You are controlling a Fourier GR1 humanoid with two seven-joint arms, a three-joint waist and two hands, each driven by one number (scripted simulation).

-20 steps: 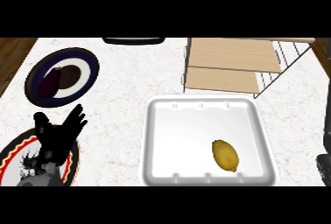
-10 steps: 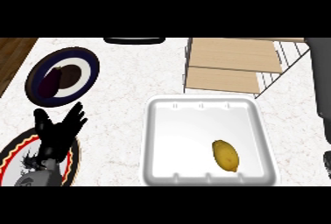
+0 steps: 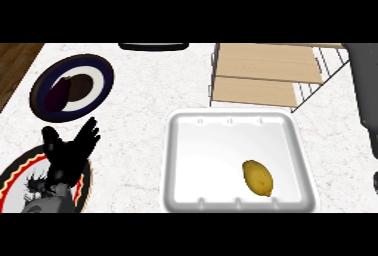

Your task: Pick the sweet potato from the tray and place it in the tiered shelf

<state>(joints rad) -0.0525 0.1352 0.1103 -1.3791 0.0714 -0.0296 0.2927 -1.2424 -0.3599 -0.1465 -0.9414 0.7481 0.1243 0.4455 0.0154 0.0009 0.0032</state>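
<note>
While the left hand (image 3: 68, 150) rests at lower left, fingers spread and holding nothing, the sweet potato (image 3: 258, 178) lies lengthwise in the lower right of the tray (image 3: 171, 150), below the tiered shelf (image 3: 266, 62). The right hand (image 3: 374, 181) is a sliver at the right edge, its state untellable. It is the nearer one and should close across the potato's narrow width.

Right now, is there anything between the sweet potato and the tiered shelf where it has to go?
Nothing visible stands in the way. The sweet potato lies in the near right part of the white tray. Between it and the tiered shelf there is only bare tray floor, the tray's far rim and a strip of counter.
</note>
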